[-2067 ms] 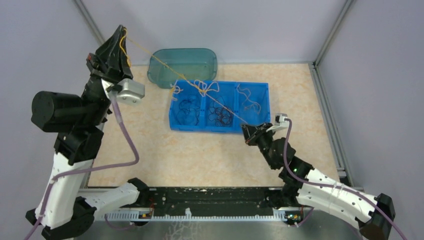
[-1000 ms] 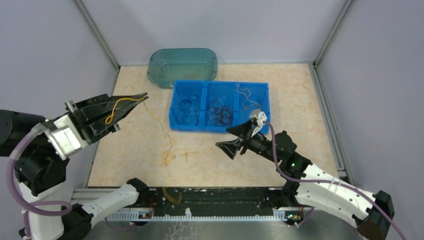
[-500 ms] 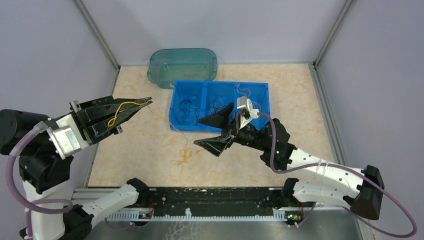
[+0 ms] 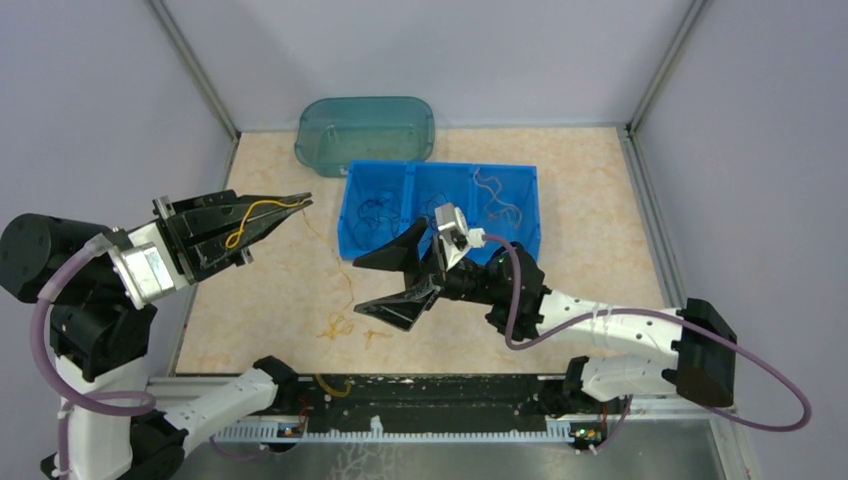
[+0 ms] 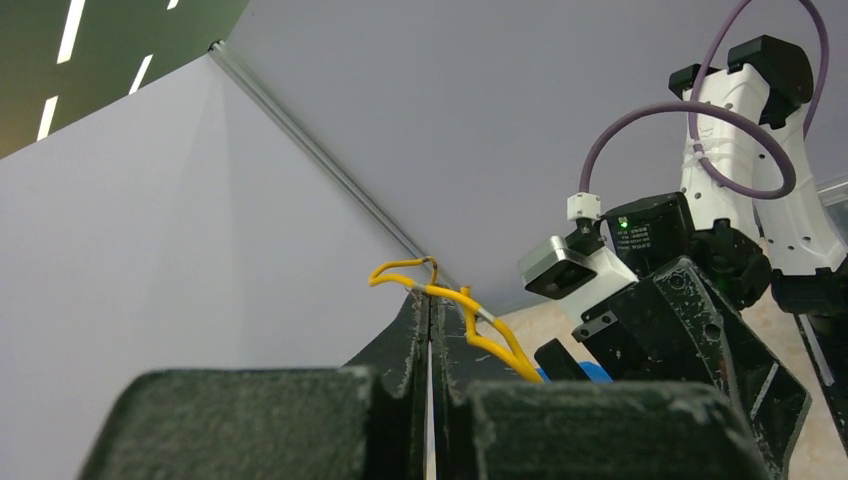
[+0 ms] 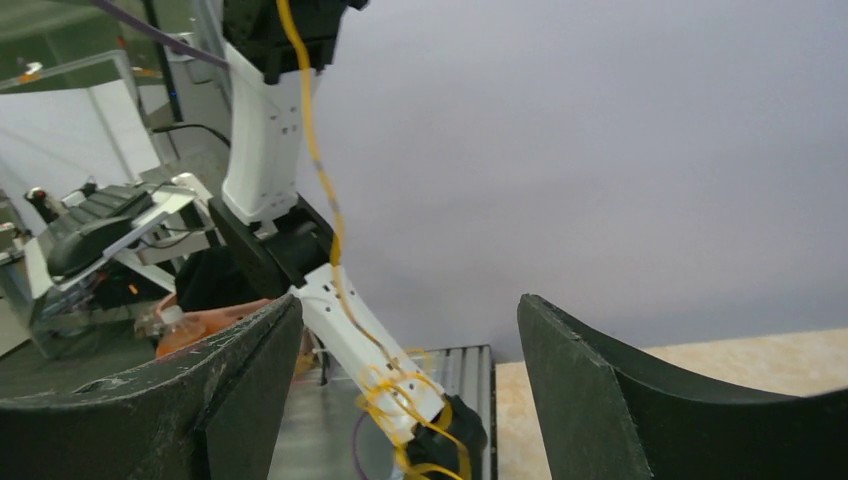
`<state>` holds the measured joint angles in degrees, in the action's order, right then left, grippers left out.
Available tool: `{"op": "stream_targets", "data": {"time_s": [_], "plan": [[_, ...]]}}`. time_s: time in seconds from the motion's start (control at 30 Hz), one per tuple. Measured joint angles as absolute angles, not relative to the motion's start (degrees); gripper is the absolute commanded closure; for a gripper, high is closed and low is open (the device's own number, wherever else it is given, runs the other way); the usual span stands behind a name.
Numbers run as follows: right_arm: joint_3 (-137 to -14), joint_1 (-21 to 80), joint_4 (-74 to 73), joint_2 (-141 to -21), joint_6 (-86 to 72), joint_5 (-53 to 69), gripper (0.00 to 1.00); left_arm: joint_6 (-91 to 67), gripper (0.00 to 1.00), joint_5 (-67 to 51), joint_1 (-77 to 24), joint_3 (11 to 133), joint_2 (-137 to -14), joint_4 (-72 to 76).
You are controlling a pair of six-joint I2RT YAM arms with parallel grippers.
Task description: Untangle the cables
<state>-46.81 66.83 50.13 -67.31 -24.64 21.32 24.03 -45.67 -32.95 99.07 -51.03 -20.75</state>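
Observation:
My left gripper (image 4: pixel 300 201) is raised at the left and shut on a yellow-orange cable (image 4: pixel 249 212). In the left wrist view the cable (image 5: pixel 452 301) loops over the closed tips of the left gripper (image 5: pixel 431 302). From there a strand hangs down to a tangled clump (image 4: pixel 336 325) dangling above the table. My right gripper (image 4: pixel 357 285) points left with its jaws wide open on either side of that strand. In the right wrist view the strand (image 6: pixel 334 245) drops between the fingers of the right gripper (image 6: pixel 408 305) without touching them. The clump (image 6: pixel 418 415) hangs below.
A blue three-part bin (image 4: pixel 530 180) stands behind the right gripper, with blue cables (image 4: pixel 377 213), black cables (image 4: pixel 430 208) and pale orange cables (image 4: pixel 497 206) in its compartments. A teal tub (image 4: pixel 365 130) stands at the back. The arm bases' rail (image 4: pixel 420 395) lines the near edge.
My right gripper has swung left from in front of the bin to the hanging strand, and has opened. The clump above the table has shifted left. My left gripper has moved across and a little down.

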Motion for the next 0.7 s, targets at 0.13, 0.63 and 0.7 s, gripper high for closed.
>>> {"op": "stream_targets", "data": {"time_s": [0.13,0.63,0.7], "plan": [[-47.09,68.49,53.21,-68.42,-25.36,22.55,0.23,24.03,1.0,-45.67,-32.73,99.07,-50.68,-20.58],[-49.25,69.1,59.31,-75.64,-31.86,24.1,0.68,24.08,1.0,-45.76,-32.34,99.07,-50.46,-18.41],[-49.17,69.36,60.8,-77.12,-33.34,24.05,0.71,24.08,1.0,-45.76,-32.29,99.07,-50.46,-17.87]]}}
